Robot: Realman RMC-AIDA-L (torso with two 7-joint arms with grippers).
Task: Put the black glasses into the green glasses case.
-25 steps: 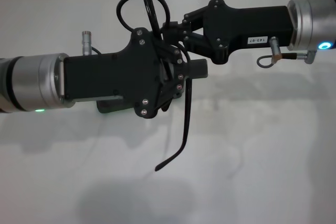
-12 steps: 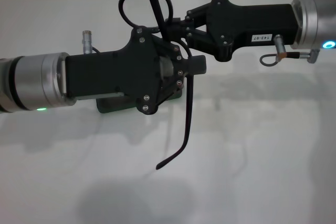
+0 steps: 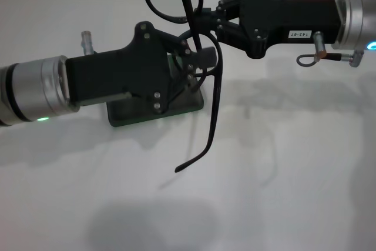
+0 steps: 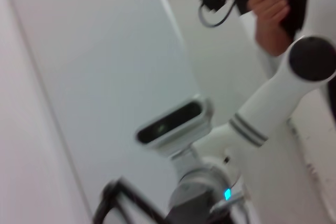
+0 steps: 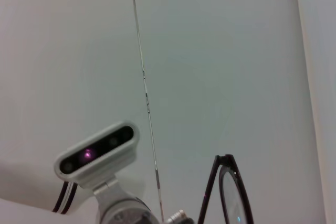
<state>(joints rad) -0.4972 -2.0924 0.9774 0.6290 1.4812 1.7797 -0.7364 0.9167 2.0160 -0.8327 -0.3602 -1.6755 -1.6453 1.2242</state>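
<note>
both our arms end in matte black angular housings joined to brushed silver cylinders. the left gripper (image 3: 191,66) has flat black plates dotted with small silver screws, a green light on its silver cuff and a short metal plug behind it. the right gripper (image 3: 202,23) carries a white label with black digits, a blue light at the cuff and a thin grey cable loop on a copper-toned fitting. in the wrist views we see the other arm's white wrist camera with a dark front and black-striped white links.
</note>
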